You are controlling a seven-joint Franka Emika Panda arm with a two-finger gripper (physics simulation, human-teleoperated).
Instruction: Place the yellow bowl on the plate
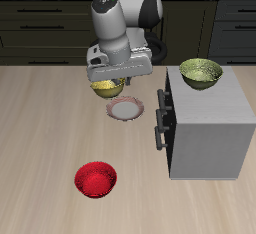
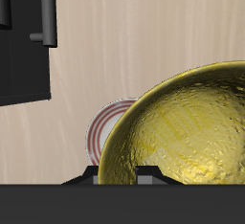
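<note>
My gripper (image 1: 110, 80) is shut on the rim of the yellow bowl (image 1: 106, 89), which hangs a little above the table. In the wrist view the yellow bowl (image 2: 182, 132) fills much of the picture, its mottled glossy inside facing the camera. The plate (image 1: 126, 109), pale with a reddish-pink rim, lies on the table just beside and below the bowl, nearer the grey cabinet. In the wrist view the bowl's edge covers part of the plate (image 2: 105, 128). The fingertips themselves show there, one on each side of the bowl's rim.
A grey cabinet (image 1: 207, 128) with dark front handles stands beside the plate; an olive-green bowl (image 1: 201, 73) sits on its top. A red bowl (image 1: 96, 179) lies near the table's front edge. The cabinet's dark front (image 2: 24, 46) shows in the wrist view.
</note>
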